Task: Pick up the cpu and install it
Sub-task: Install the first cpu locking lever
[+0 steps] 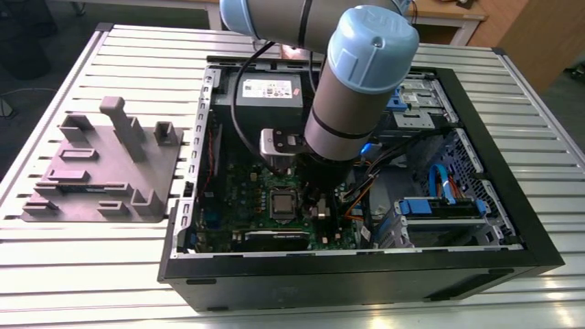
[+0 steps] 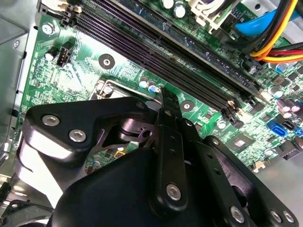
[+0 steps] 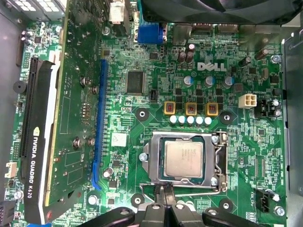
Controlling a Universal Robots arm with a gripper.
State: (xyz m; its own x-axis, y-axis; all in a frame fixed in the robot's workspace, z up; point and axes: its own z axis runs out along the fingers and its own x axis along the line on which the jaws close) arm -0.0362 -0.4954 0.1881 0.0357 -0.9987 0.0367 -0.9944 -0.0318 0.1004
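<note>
The cpu (image 3: 183, 160) lies flat in its socket (image 3: 187, 161) on the green motherboard (image 3: 227, 142), inside the open computer case (image 1: 512, 233). The gripper (image 3: 165, 196) sits at the socket's edge, fingertips pinched together and holding nothing. The chip looks light, stiff and fragile; I would take it by its side edges, never from underneath

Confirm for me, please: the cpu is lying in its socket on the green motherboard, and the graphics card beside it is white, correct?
Not quite. The cpu does lie in its socket on the green motherboard, but the graphics card beside it is black and green, not white, as the first wrist view shows.
</note>
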